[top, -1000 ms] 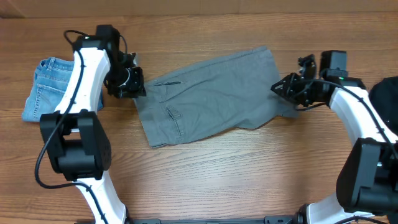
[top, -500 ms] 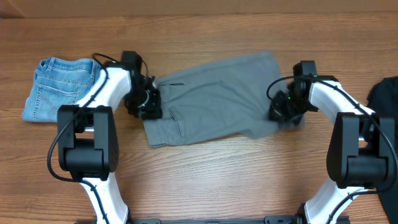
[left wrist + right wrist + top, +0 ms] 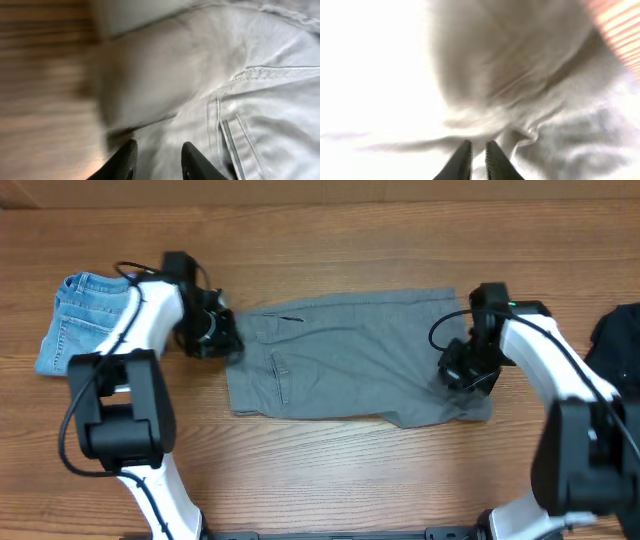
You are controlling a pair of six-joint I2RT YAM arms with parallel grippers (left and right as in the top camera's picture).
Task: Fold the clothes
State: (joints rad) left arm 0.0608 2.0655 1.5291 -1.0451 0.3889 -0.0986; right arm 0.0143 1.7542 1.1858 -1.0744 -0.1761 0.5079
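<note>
Grey shorts (image 3: 350, 360) lie flat in middle of table (image 3: 330, 475), waistband to left. Cloth looks soft, light and limp, thicker at waistband. Left gripper (image 3: 215, 338) part open over waistband edge. Right gripper (image 3: 462, 370) fingers nearly together, seems pinching leg hem. Best hold probably 2 end corners. Bare wood in front for folding; denim shorts (image 3: 85, 320) at left and black garment (image 3: 618, 340) at right, both apart

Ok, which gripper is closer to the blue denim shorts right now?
Left. The left gripper is beside the denim shorts, at the waistband end of the grey shorts; the right gripper is at their far end.
</note>
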